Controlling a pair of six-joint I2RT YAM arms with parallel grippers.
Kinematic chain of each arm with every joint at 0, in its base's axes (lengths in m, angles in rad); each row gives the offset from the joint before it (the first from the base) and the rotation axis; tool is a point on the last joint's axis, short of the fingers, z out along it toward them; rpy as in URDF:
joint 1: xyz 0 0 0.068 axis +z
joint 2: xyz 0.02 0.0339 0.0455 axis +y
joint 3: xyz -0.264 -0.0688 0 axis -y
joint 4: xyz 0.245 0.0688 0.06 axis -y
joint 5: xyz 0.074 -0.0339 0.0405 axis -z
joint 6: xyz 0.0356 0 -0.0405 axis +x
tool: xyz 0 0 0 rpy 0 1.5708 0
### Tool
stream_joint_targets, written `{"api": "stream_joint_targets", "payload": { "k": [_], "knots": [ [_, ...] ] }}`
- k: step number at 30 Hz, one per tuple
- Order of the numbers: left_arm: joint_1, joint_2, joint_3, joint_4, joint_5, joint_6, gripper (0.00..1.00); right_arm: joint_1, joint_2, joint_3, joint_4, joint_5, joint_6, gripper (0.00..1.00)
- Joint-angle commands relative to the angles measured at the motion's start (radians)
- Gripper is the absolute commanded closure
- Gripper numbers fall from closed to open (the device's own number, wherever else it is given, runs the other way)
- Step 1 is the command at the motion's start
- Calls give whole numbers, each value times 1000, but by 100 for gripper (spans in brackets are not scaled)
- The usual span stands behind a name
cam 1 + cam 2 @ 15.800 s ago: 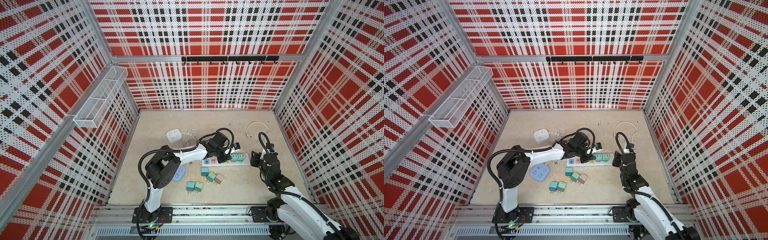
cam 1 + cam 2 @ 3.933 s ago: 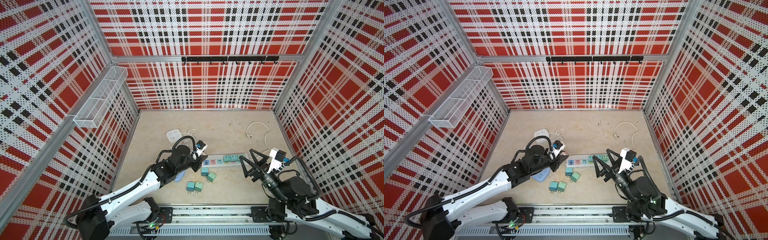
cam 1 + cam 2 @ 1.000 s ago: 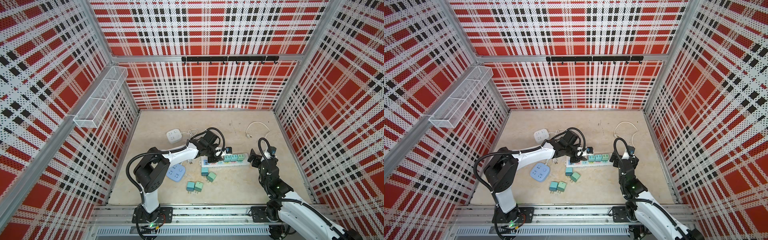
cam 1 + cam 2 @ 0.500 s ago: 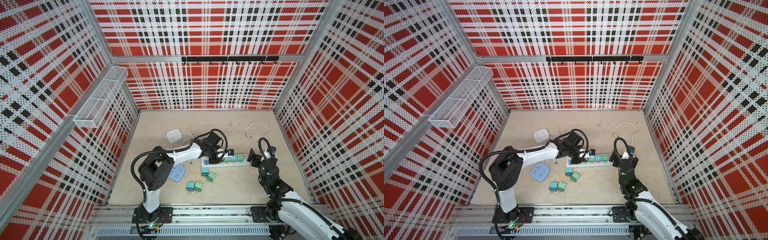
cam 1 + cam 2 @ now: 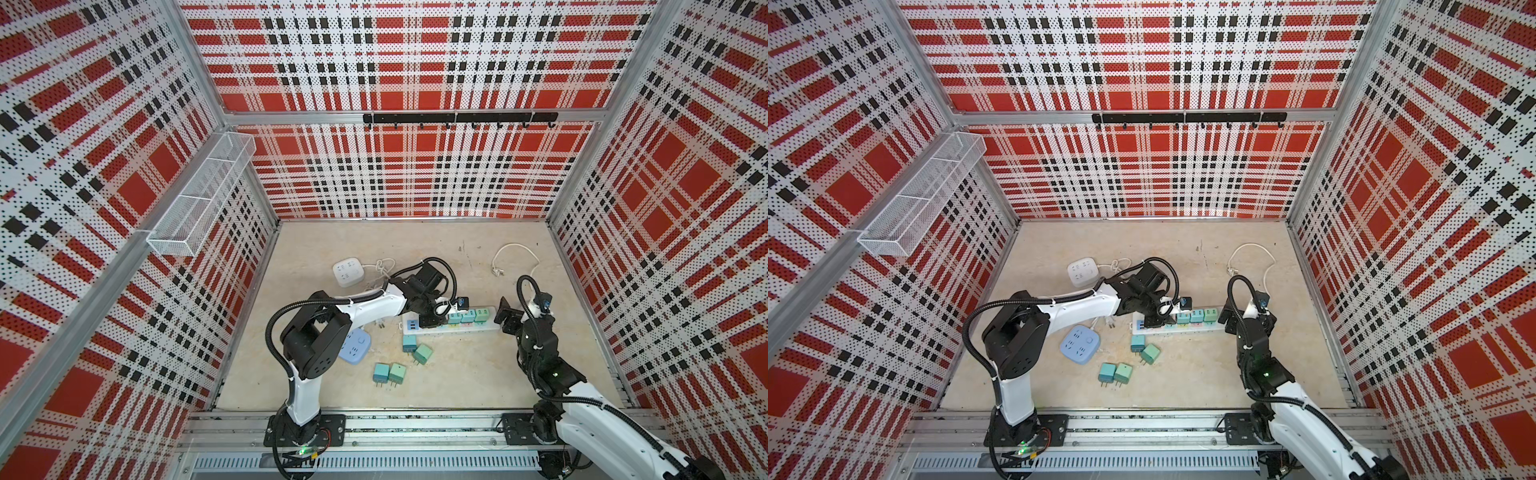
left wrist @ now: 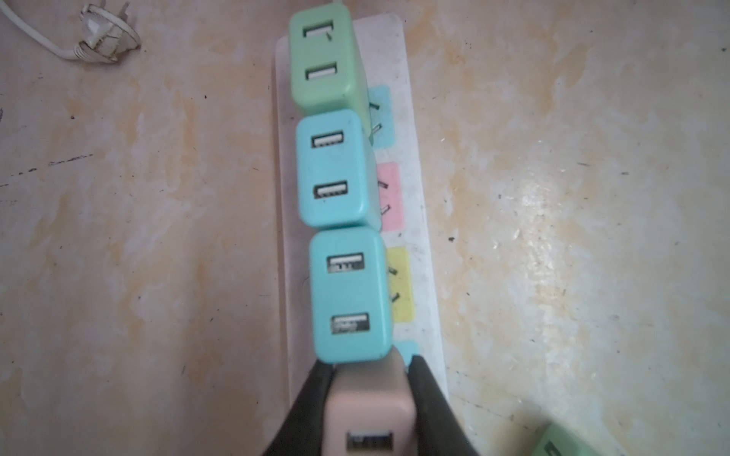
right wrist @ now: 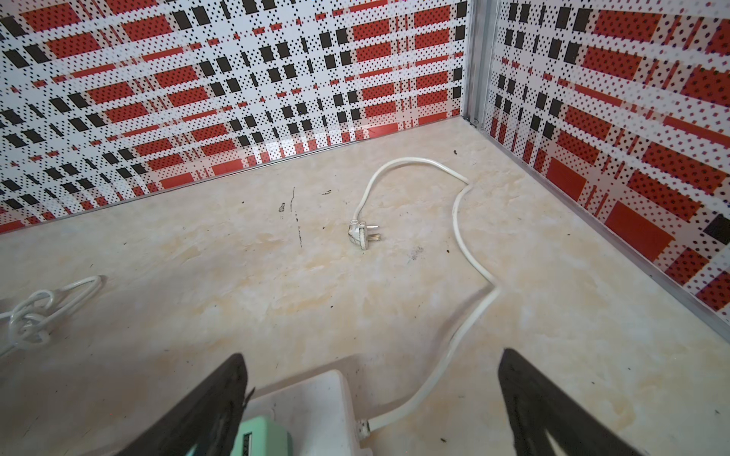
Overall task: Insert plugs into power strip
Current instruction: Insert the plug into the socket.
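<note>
The white power strip (image 5: 490, 326) (image 6: 418, 221) lies across the floor with a mint green plug (image 6: 324, 59) and two teal plugs (image 6: 332, 169) (image 6: 349, 296) standing in it. My left gripper (image 5: 432, 319) (image 6: 369, 363) is shut on a pale pink plug (image 6: 371, 410), held over the strip right beside the nearest teal plug; its prongs are hidden. Several loose plugs (image 5: 423, 354) (image 5: 1115, 373) lie on the floor in front of the strip. My right gripper (image 5: 509, 318) (image 7: 371, 359) stands open around the strip's cord end, holding nothing.
A white square socket cube (image 5: 349, 272) with a tangled cord lies behind my left arm. A blue socket block (image 5: 356, 347) sits by the left arm's elbow. The strip's white cord and plug (image 7: 363, 233) curl toward the back right corner. A wire basket (image 5: 199, 199) hangs on the left wall.
My left gripper is back over the strip, now with the pink plug in it. The right arm has shifted a little and its gripper has opened wider.
</note>
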Motion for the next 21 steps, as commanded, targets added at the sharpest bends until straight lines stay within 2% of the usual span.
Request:
{"api": "stream_joint_targets", "payload": {
  "k": [1,13,21],
  "knots": [
    [5,39,8,-33,-28,-15,100,-4,8,3,46,-5,11,0],
    [9,63,-6,-32,-15,-77,100,-4,25,8,49,-10,12,0],
    [1,86,-55,40,4,-118,100,-4,38,15,53,-12,11,0]
  ]
}}
